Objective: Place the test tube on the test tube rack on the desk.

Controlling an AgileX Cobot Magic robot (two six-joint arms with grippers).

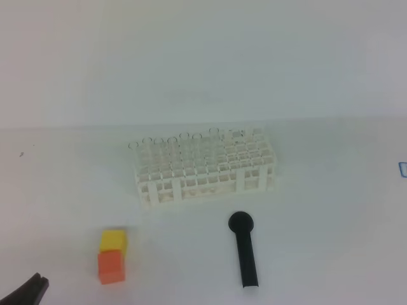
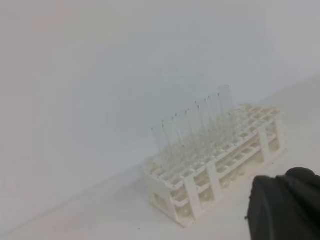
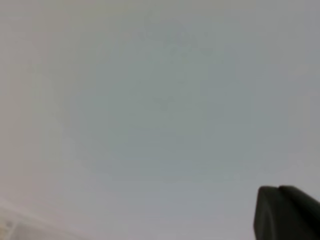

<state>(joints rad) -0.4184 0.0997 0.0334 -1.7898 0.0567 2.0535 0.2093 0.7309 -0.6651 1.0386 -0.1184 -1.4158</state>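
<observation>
Test tubes [image 2: 192,131] already stand in the test tube rack [image 1: 206,170]; with both jaws clenched on nothing, the next move needs a loose tube, none visible.

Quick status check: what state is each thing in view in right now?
test tube rack: upright on the desk, clear tubes standing in its back rows
black stick tool: lying flat, in front of rack
yellow block: touching orange block
left pincer: shut, holding nothing
right pincer: shut
</observation>
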